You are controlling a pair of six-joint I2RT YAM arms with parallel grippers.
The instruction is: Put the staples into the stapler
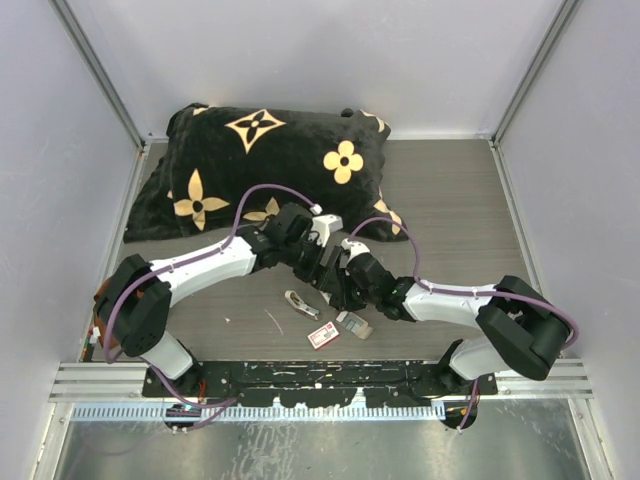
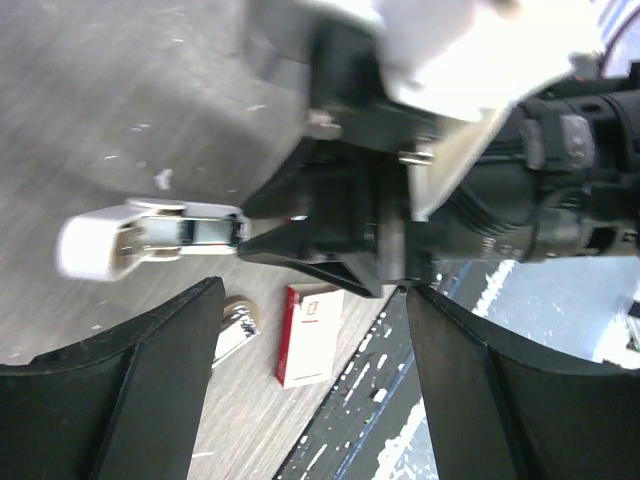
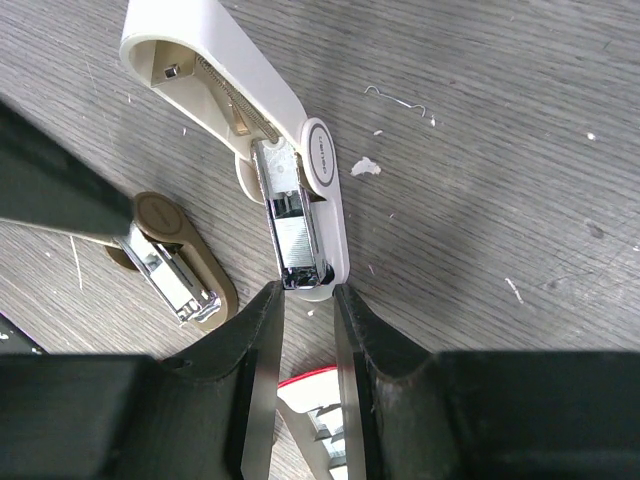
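A white stapler (image 3: 300,130) lies swung open, its metal magazine (image 3: 292,225) facing up. My right gripper (image 3: 308,292) is part open around the magazine end, one finger on each side. In the left wrist view the stapler (image 2: 130,235) sticks out sideways from the right gripper (image 2: 335,225), on the table. My left gripper (image 2: 312,295) stands open just behind it, holding nothing. The staples' grey tray (image 1: 356,325) and the red-and-white box (image 1: 323,336) lie on the table near the front edge. Both grippers meet mid-table (image 1: 320,262).
A beige second stapler (image 3: 175,265) lies on the table beside the white one, also seen from above (image 1: 300,303). A black pillow with gold flowers (image 1: 260,165) fills the back left. The black rail (image 1: 320,378) runs along the near edge.
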